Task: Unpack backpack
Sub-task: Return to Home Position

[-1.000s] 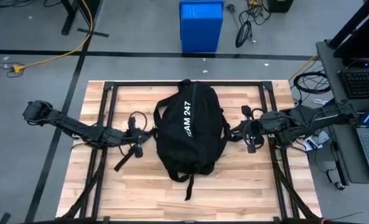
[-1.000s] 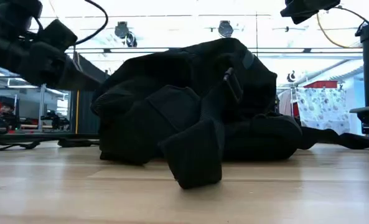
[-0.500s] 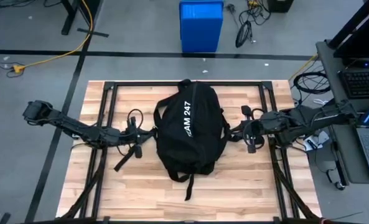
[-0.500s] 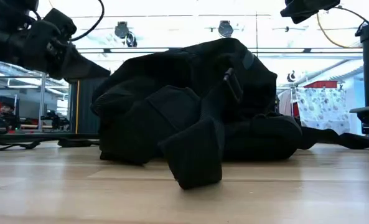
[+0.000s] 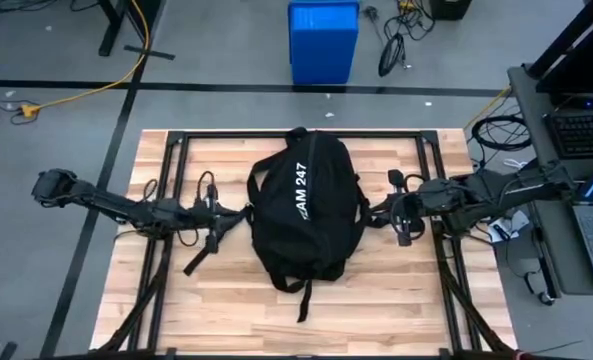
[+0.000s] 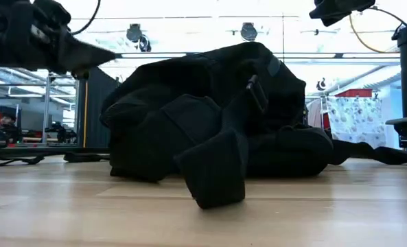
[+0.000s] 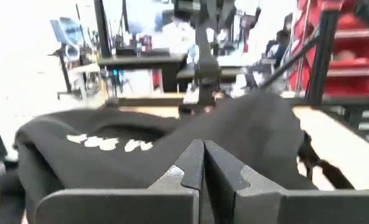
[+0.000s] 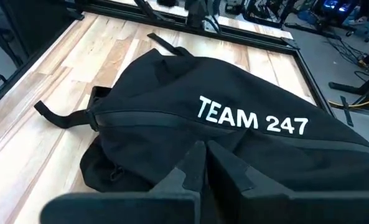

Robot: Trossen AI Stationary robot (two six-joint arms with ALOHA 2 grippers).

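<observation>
The backpack (image 5: 306,205) lies in the middle of the bench (image 5: 386,300) with its white "TEAM 247" lettering facing up and loose straps trailing onto the wood. The left gripper (image 7: 203,145) hangs just beside the bag's left flank, above the bench, its fingers pressed together and holding nothing. The right gripper (image 8: 204,147) is just beside the opposite flank, its fingers likewise together and empty.
</observation>
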